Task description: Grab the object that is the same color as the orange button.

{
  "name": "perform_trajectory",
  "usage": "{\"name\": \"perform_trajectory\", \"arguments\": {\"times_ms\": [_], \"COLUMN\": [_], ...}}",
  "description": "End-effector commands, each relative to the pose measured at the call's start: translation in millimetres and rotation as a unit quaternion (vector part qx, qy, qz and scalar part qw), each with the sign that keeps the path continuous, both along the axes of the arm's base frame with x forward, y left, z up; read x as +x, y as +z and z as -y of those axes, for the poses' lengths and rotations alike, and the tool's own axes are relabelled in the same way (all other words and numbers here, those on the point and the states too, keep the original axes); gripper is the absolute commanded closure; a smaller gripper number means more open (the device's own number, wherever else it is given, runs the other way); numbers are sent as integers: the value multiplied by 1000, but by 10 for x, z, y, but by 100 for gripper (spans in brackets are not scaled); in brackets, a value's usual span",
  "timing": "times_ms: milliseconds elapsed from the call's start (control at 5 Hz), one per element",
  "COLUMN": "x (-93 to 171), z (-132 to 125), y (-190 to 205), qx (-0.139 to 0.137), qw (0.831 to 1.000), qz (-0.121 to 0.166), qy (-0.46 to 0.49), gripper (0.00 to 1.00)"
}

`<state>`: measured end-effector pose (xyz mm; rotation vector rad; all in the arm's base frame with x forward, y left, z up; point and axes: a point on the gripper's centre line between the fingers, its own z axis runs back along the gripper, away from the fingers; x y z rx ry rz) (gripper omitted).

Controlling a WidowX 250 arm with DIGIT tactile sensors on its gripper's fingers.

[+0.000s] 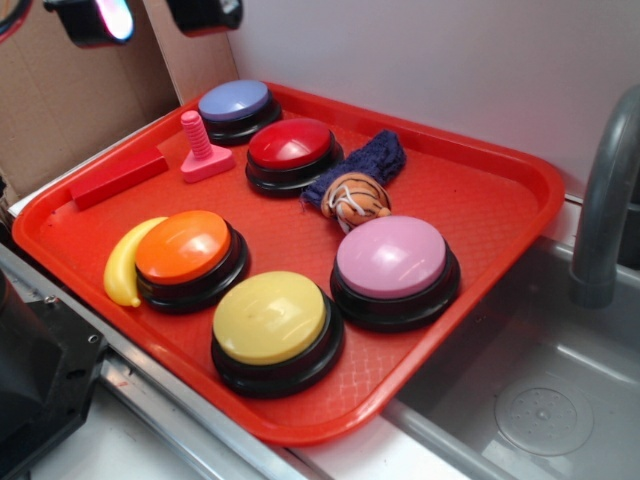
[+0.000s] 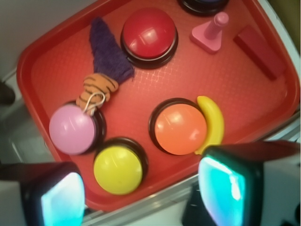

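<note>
A small orange ball (image 1: 358, 198) with white and dark stripes lies on the red tray (image 1: 480, 190), touching a dark blue cloth (image 1: 365, 162). In the wrist view the ball (image 2: 95, 90) sits just above the pink button. The orange button (image 1: 185, 250) stands at the tray's front left and shows in the wrist view (image 2: 180, 128). My gripper (image 1: 155, 15) hangs high above the tray's back left corner, jaws wide apart and empty; in the wrist view its fingertips (image 2: 228, 190) frame the tray's near edge, gripper (image 2: 141, 193).
Also on the tray: a yellow banana (image 1: 125, 265) against the orange button, yellow button (image 1: 272, 320), pink button (image 1: 393, 262), red button (image 1: 292, 148), purple button (image 1: 237, 103), pink peg (image 1: 202, 150), red block (image 1: 118, 180). A sink (image 1: 540, 390) and faucet (image 1: 605, 200) lie to the right.
</note>
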<state>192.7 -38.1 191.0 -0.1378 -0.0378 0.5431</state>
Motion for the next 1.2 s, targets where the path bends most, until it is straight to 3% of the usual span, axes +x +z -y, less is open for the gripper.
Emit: {"name": "perform_trajectory", "arguments": {"times_ms": [0, 400, 800, 1000], "x": [150, 334, 682, 769], "z": [41, 102, 259, 331], "y": [-130, -374, -735, -896], "qx": [-4, -9, -35, -31], "qw": [994, 984, 979, 977], "qz": [20, 17, 0, 4], "qy": [106, 179, 200, 210], "gripper": [0, 0, 0, 0]}}
